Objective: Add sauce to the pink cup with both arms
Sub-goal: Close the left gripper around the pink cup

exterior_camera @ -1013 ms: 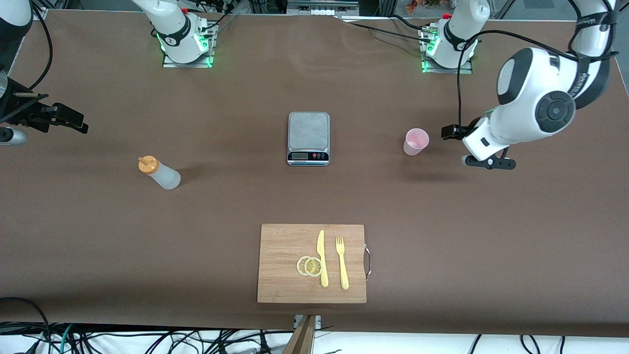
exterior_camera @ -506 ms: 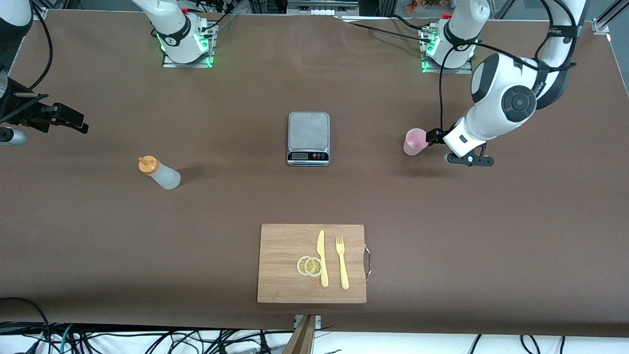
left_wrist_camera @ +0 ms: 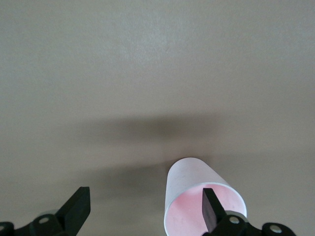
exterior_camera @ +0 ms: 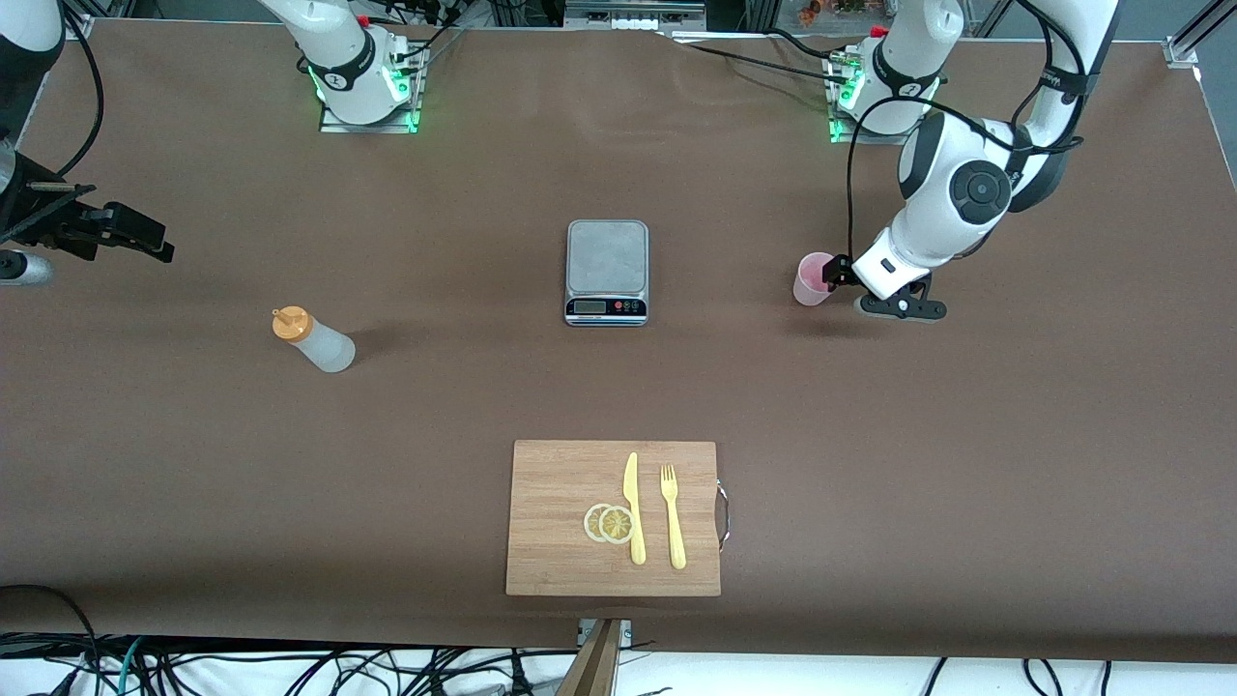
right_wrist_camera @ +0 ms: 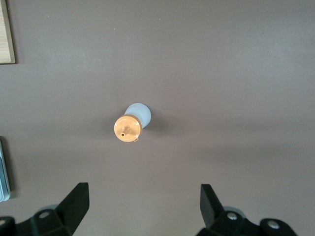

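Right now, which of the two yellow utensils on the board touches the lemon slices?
The knife: its blade lies against the lemon slices on the board. The fork lies apart, toward the left arm's end.

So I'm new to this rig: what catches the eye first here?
The left claw, open, sits right at the pink cup, one finger reaching over its rim. The sauce bottle stands alone toward the right arm's end, with the open right claw high above it.

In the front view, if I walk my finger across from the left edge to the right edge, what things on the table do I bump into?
Sauce bottle → grey scale → pink cup → left gripper, open, right beside the cup.
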`<control>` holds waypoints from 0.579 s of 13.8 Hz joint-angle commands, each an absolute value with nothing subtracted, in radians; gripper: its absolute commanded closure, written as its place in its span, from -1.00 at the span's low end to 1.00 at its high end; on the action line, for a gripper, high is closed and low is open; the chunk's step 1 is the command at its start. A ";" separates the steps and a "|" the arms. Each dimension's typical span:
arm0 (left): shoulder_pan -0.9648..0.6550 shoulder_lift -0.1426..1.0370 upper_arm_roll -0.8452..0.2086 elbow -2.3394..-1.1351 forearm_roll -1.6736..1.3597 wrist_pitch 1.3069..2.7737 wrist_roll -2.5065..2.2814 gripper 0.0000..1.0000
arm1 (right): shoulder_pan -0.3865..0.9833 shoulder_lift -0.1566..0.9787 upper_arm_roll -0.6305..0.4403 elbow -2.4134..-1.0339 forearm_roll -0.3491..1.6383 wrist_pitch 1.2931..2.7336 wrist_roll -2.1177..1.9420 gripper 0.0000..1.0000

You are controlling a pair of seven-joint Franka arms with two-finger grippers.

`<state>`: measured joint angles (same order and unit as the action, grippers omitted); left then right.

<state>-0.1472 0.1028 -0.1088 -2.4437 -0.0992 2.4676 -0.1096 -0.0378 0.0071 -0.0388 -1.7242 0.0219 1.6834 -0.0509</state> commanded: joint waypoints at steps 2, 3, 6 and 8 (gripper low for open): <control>-0.167 0.087 -0.110 -2.497 -0.117 2.526 -0.112 -1.00 | -0.043 0.017 -0.035 -1.698 0.026 1.661 -0.046 -1.00; -0.167 0.089 -0.110 -2.513 -0.117 2.545 -0.112 -1.00 | -0.043 0.017 -0.035 -1.698 0.026 1.661 -0.046 -1.00; -0.172 0.101 -0.110 -2.543 -0.118 2.599 -0.113 -1.00 | -0.043 0.017 -0.035 -1.698 0.026 1.660 -0.046 -1.00; -0.172 0.103 -0.110 -2.543 -0.120 2.599 -0.121 -0.86 | -0.043 0.017 -0.035 -1.698 0.026 1.660 -0.046 -1.00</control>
<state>-0.1628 0.1041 -0.1105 -2.5334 -0.0992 2.5767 -0.1109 -0.0378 0.0072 -0.0388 -1.7242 0.0219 1.6829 -0.0509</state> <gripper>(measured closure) 0.009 0.000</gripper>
